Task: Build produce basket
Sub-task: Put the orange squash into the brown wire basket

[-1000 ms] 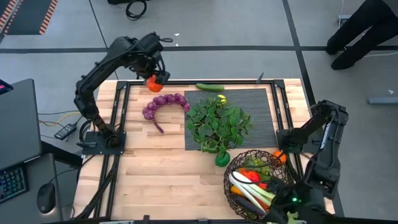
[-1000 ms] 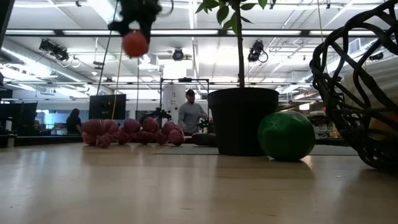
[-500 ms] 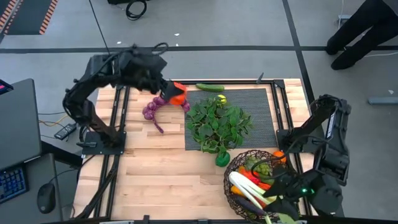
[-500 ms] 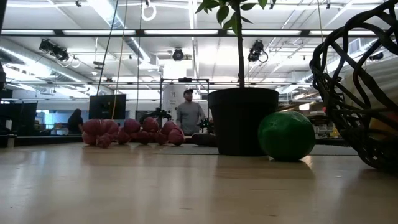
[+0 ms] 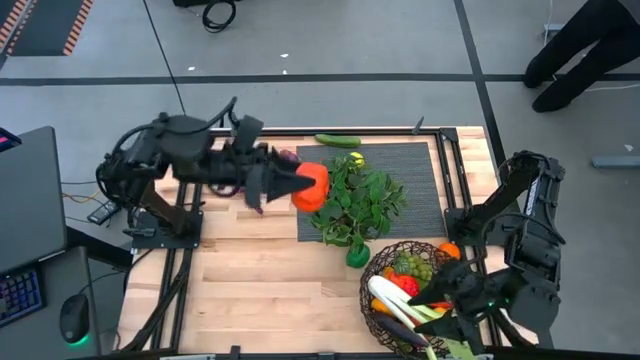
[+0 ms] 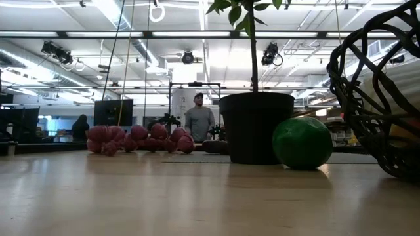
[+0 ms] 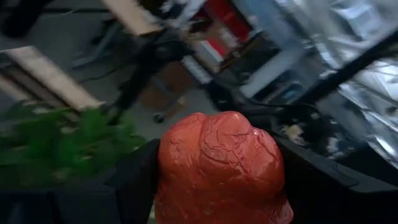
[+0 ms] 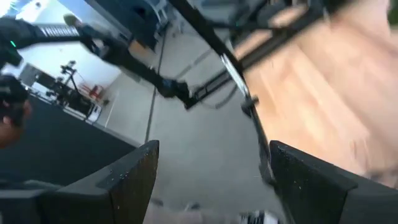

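Carried from the upper left of the high view toward frame centre since a second ago: orange bell pepper (image 5: 311,186), now above the left edge of the potted plant (image 5: 352,205), clamped between the jaws of the left gripper (image 5: 300,184). Fills the middle of the left wrist view (image 7: 219,168), dark fingers (image 7: 134,183) on either side. Gone from the low view, where it hung at the upper left before.

Lower right of the high view: wire basket (image 5: 385,262) on the worktop (image 5: 260,280), holding a leek (image 5: 395,300), green grapes (image 5: 413,267), a red piece and more produce. Orange (image 5: 449,251) at the basket's right rim. Lime (image 5: 357,256) just left of the basket, beside the plant's pot; seen in the low view as a green ball (image 6: 302,142) next to the black pot (image 6: 256,126).

String of red onions partly hidden under the left arm. Cucumber (image 5: 337,140) and lemon (image 5: 356,158) on the black mat (image 5: 420,180), upper centre.

Right gripper (image 5: 452,318) raised at the frame's bottom right over the basket, jaws apart, nothing between them.

Person (image 6: 197,120) standing far back in the low view.
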Available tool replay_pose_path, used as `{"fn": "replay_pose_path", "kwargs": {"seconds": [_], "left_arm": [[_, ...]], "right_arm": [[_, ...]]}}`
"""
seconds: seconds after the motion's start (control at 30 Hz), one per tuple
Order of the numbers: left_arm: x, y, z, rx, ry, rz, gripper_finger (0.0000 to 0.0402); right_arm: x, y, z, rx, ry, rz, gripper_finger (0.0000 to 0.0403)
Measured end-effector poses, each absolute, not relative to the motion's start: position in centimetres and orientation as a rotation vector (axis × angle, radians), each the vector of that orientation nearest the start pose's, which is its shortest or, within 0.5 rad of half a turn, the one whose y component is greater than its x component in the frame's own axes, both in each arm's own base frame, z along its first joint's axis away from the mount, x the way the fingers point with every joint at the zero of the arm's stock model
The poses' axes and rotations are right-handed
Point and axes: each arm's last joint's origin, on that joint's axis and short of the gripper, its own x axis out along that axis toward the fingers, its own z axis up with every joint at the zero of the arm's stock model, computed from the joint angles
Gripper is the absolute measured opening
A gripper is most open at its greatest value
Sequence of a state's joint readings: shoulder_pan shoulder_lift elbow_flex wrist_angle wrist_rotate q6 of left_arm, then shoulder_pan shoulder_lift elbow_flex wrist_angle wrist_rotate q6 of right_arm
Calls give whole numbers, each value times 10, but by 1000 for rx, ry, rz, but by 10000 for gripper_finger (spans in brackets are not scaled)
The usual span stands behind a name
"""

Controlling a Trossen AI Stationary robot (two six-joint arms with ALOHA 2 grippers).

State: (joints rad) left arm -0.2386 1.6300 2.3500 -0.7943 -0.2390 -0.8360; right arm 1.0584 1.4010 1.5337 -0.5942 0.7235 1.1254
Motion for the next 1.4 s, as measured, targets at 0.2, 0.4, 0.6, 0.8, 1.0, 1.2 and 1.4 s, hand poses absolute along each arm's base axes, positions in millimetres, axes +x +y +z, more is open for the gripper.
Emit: {"fn": "replay_pose_path", "kwargs": {"seconds": [0.2, 0.4, 0.6, 0.8, 1.0, 1.2, 1.4], "left_arm": [[299, -91, 551, -784, 71, 50, 293], [341, -117, 539, -892, -36, -26, 293], [362, -124, 534, -953, -122, -45, 293], [366, -123, 530, -957, -154, 43, 293], [365, -119, 533, -971, -229, 150, 293], [369, -113, 530, -981, -291, 263, 293], [380, -110, 525, -1009, -320, 285, 293]], "right_arm": [[167, 242, 430, 595, 230, 92, 309], [174, 236, 454, 324, 5, -24, 309], [173, 229, 478, 41, -112, -185, 312], [170, 219, 491, -125, -98, -343, 337], [180, 211, 492, -178, -90, -394, 380], [199, 198, 492, -200, -117, -418, 396], [216, 181, 493, -214, -135, -462, 390]]}}
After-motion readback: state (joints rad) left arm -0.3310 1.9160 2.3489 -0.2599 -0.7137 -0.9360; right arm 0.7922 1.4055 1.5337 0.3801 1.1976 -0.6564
